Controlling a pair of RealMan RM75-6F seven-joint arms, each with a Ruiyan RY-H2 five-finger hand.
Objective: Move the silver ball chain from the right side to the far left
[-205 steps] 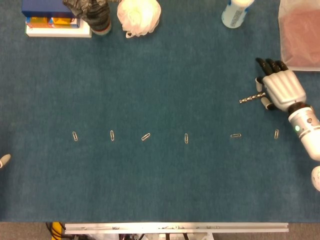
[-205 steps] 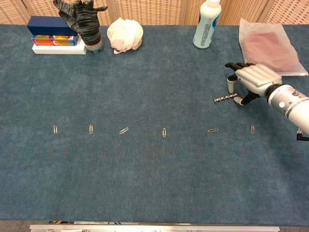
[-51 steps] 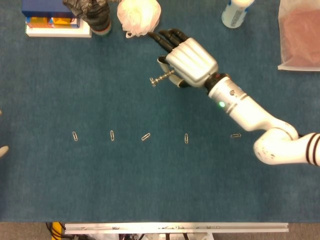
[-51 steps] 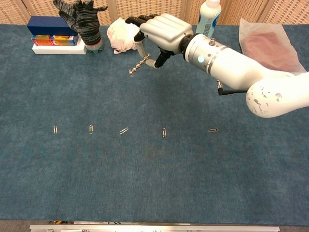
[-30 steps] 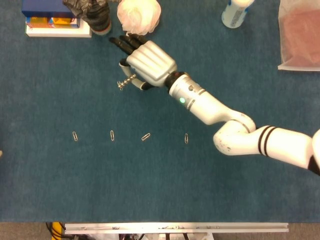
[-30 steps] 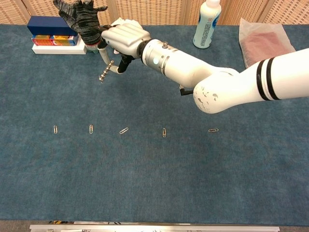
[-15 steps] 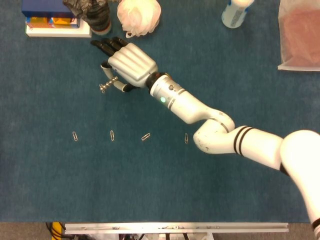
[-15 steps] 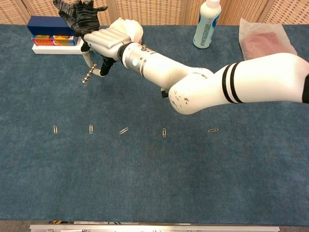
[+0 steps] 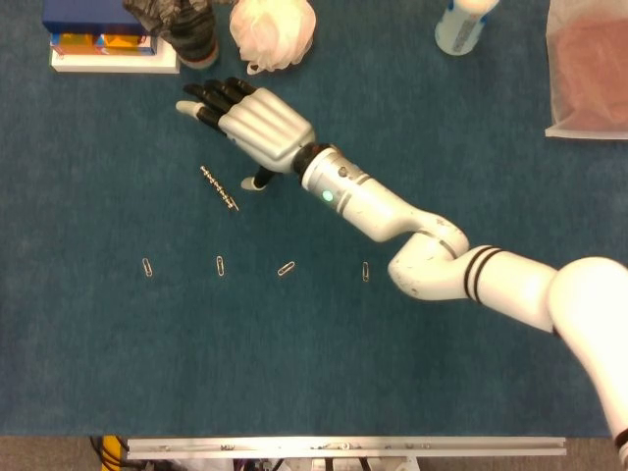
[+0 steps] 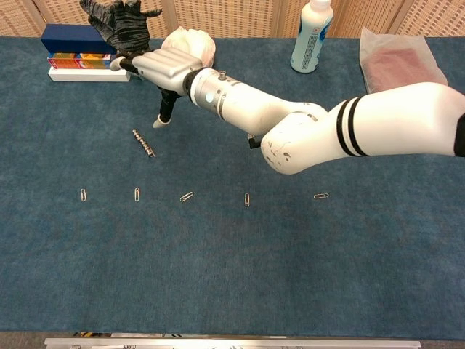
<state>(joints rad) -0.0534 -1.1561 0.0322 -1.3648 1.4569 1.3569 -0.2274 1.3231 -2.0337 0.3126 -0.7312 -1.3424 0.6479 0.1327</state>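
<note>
Half a second ago the silver ball chain (image 9: 220, 188) was pinched and carried above the cloth; it is now seen released, lying flat and stretched out diagonally on the blue table (image 9: 118, 373) in the left part of the surface, just beyond the row of paper clips (image 9: 218, 266) that is laid across the near middle. The rightmost clip is gone; the others are found unmoved. The right hand (image 9: 253, 128) has been lifted clear of the chain: its fingers (image 9: 211, 96) are spread and extended toward the far left, nothing is held, and only the thumb tip is angled down toward the cloth just right of the chain, without touching it as far as can be told. The white arm is stretched across from the right edge. The left hand is not seen in either view. Further back, a clear plastic bag (image 10: 403, 64) with reddish contents is laid at the far right, and a white bottle (image 10: 307, 36) is stood beside it. At the far left, a stack of boxes (image 10: 76, 52) is topped by a blue one, with a grey knitted glove (image 10: 122, 25) upright next to it and a crumpled white cloth (image 10: 190, 42) close behind the hand
</note>
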